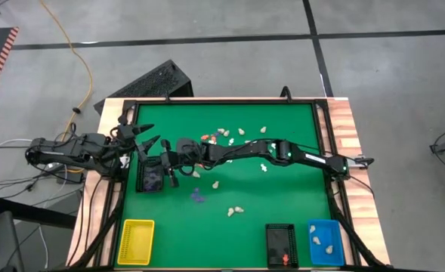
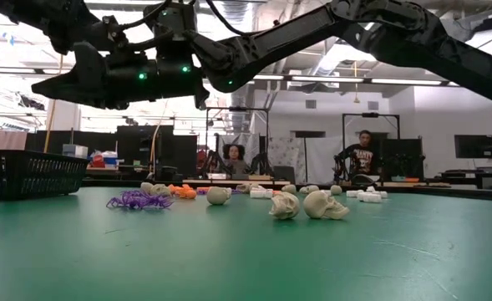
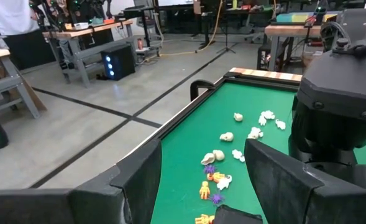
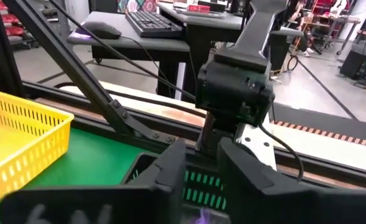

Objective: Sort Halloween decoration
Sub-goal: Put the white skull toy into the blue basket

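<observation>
Tiny Halloween figurines [image 1: 236, 211] in cream, white, orange and purple plastic are scattered over the green felt table top [image 1: 282, 196]. Most are clustered toward twelve o'clock of the mat in the high view, a cream pair lies near six o'clock, and a purple spider-like piece [image 1: 198, 197] lies just left of centre. Three pale figurines are seen in the small rectangular blue plastic tray [image 1: 326, 242] at about five o'clock, and an orange one [image 1: 285, 259] in the black mesh tray [image 1: 281, 245] beside it. A yellow slotted plastic tray [image 1: 135, 241] is placed at about seven o'clock. A second black mesh tray [image 1: 152, 178] is set at nine o'clock, with a purple piece inside it.

The right gripper [image 4: 201, 171] is held over this nine o'clock tray, at the end of the right arm stretched across the mat; its two dark fingers [image 4: 170, 168] are parted by a narrow gap, and nothing is seen between them. The left gripper [image 3: 198, 177] is poised above the mat's left edge near ten o'clock, with its fingers spread wide and empty.
</observation>
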`<state>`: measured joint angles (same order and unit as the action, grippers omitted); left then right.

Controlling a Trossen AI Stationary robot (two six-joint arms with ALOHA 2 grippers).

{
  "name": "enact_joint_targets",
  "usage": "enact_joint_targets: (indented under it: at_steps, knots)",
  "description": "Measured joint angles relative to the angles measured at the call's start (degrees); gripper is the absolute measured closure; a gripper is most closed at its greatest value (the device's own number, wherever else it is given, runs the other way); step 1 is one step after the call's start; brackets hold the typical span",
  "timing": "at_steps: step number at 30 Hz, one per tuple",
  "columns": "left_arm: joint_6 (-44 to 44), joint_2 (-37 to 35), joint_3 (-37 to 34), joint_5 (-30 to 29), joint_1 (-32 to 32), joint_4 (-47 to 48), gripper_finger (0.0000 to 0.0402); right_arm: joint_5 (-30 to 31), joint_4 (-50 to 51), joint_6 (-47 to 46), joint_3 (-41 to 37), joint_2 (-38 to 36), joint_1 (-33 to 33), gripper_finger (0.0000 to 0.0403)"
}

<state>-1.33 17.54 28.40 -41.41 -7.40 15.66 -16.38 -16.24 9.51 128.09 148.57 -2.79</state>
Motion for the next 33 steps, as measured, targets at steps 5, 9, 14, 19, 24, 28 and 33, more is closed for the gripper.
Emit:
enact_joint_targets:
  at_steps: [5, 9, 14, 19, 24, 28, 33]
  knots:
    - [-0.01, 0.0, 0.0, 0.0, 0.0, 0.11, 0.0181, 0.0, 4.4, -0.33, 0.0, -0.55, -0.05, 0.0235]
    - [-0.01, 0.0, 0.0, 0.0, 0.0, 0.55, 0.0181, -0.05, 19.72, 3.27, 0.0, -4.27, -0.57, 0.0224]
    - [0.01, 0.0, 0.0, 0.02, 0.0, 2.08, 0.0181, -0.54, 43.04, 9.36, 0.02, -10.34, -2.12, 0.0234]
    - [0.3, -0.16, 0.0, 0.0, 0.0, 3.08, 0.0181, -2.72, 68.27, 12.56, -0.02, -15.73, -4.18, 0.0256]
    - [0.34, -1.18, 0.0, 0.02, 0.0, 3.48, 0.0181, -3.08, 83.66, 12.87, -2.57, -21.14, -6.1, 0.0282]
    - [1.99, -2.68, 0.02, 0.63, -0.01, 5.8, 0.0181, -3.08, 85.6, 11.35, -13.78, -29.06, -6.23, 0.0295]
    - [4.47, -4.55, 0.02, 0.73, 0.0, 9.82, 0.0181, -2.82, 65.78, 4.14, -38.21, -44.24, -5.59, 0.0301]
